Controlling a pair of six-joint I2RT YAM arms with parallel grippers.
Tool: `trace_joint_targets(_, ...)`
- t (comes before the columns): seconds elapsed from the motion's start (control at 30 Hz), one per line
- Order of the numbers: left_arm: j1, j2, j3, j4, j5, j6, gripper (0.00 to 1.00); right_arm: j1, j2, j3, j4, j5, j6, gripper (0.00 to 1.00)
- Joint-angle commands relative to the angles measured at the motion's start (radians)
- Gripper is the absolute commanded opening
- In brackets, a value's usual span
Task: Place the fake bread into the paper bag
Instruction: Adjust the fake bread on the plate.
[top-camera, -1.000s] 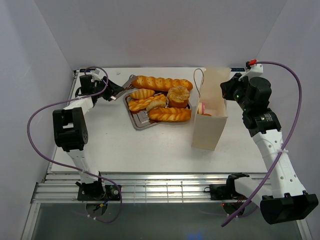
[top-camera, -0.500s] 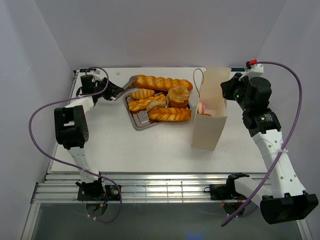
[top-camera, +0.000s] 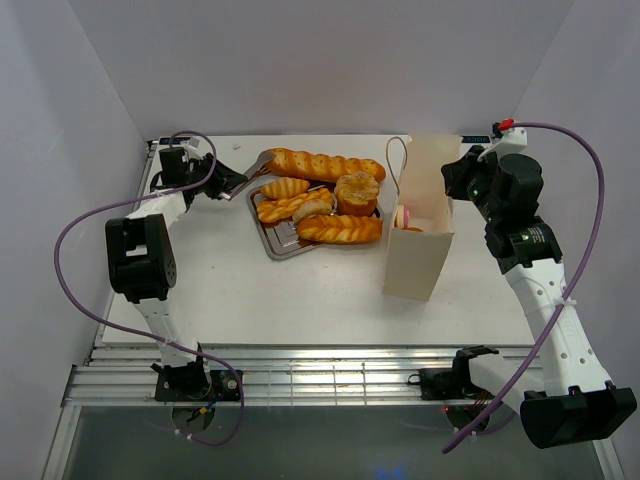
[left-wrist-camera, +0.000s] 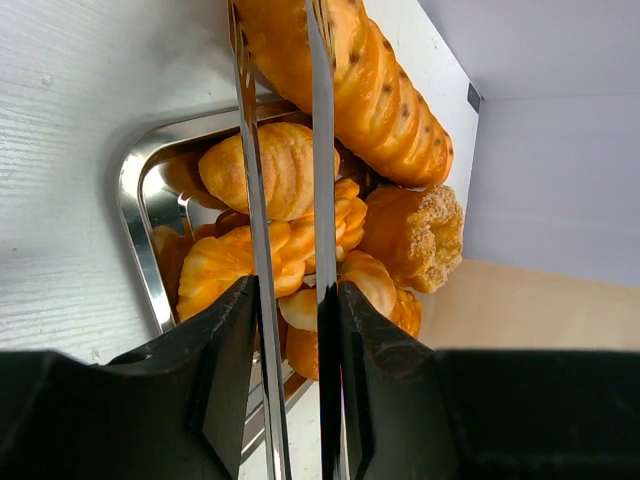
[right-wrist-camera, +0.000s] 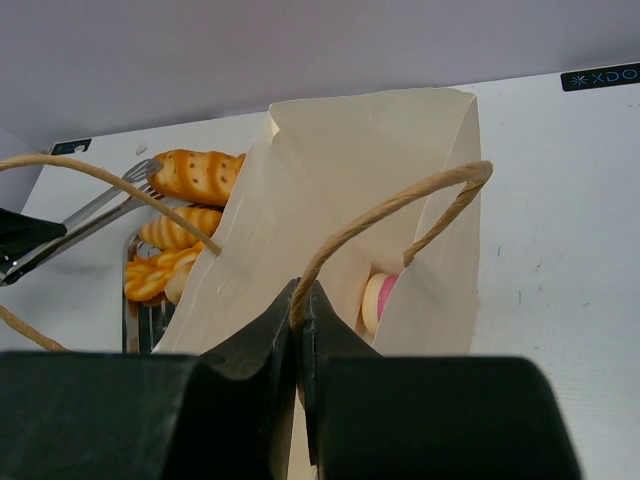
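Observation:
The fake bread lies on and beside a silver tray (top-camera: 272, 245): a long baguette (top-camera: 322, 165) along the far edge, with twisted loaves and a round bun (top-camera: 357, 190) below it. My left gripper (left-wrist-camera: 297, 300) is shut on metal tongs (left-wrist-camera: 318, 150), both arms pressed between its fingers. The tong tips reach the baguette's (left-wrist-camera: 385, 100) left end; I cannot tell if they pinch it. The paper bag (top-camera: 420, 235) stands upright right of the tray, with a pink-iced donut (right-wrist-camera: 378, 300) inside. My right gripper (right-wrist-camera: 299, 300) is shut on the bag's string handle (right-wrist-camera: 390, 210).
The tray sits at the middle back of the white table (top-camera: 300, 300). White walls close in the left, back and right sides. The bag's second handle (top-camera: 396, 160) loops up on its tray side.
My left gripper has narrowed on the tongs, drawing their arms closer together. The right arm and the bag have not moved.

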Motion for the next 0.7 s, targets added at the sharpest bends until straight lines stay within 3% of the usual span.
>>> trace_joint_targets(0.0,-0.002,-0.133,0.04,0.019,0.001,0.019,0.0,0.0,-0.02,-0.001,0.033,0.007,-0.007,0.08)
trace_joint_targets(0.67,-0.018,-0.286,0.072,-0.036,-0.001,0.019,0.0,0.002,-0.04,-0.003,0.025,0.002,0.0,0.08)
